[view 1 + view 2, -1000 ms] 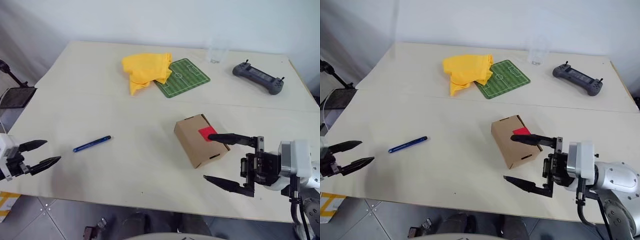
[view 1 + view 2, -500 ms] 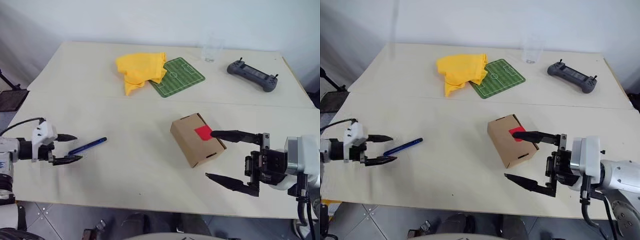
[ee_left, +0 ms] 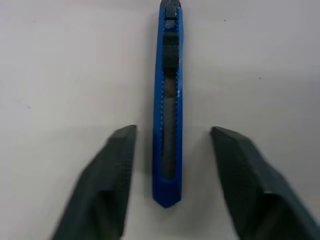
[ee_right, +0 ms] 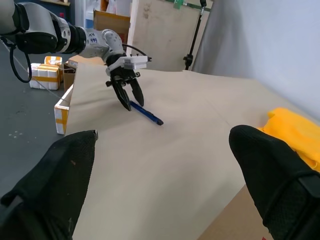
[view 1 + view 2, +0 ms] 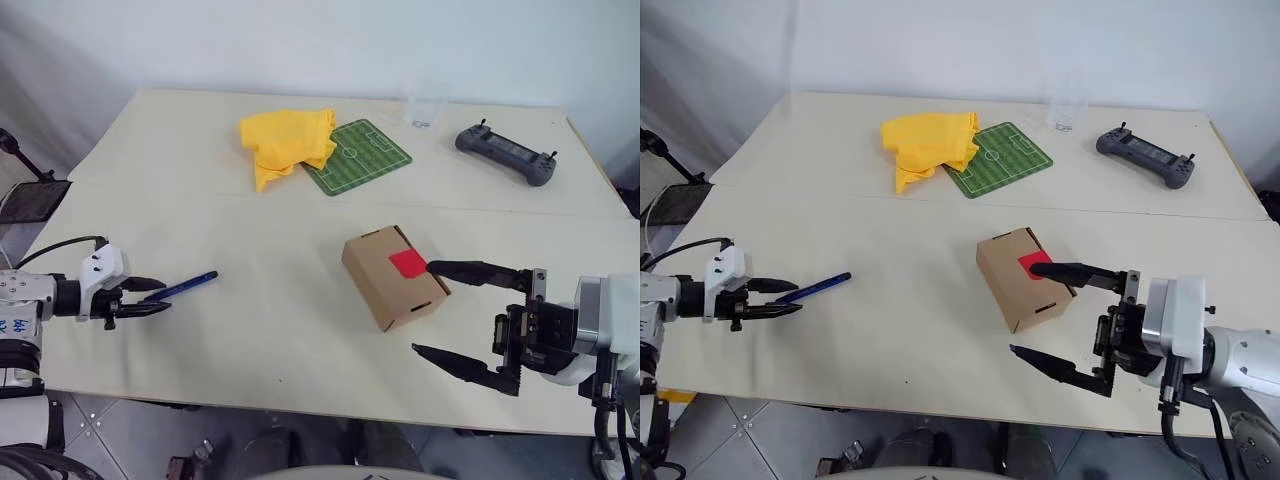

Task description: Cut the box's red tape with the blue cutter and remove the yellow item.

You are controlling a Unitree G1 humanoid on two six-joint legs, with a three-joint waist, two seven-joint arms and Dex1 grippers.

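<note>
Blue cutter (image 3: 167, 105) flat on the surface (image 5: 280, 330), near end between the left pincer (image 5: 152, 297) fingers, jaws partly parted and not touching it. Box (image 5: 394, 277) well apart toward the right, closed, red tape (image 5: 407, 263) on its lid. Right pincer (image 5: 445, 310) spread wide beside the box, empty.

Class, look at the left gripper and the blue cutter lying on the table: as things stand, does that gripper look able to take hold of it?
Probably yes. The left gripper is open, one finger on each side of the blue cutter, and nothing lies between them on the table.
</note>
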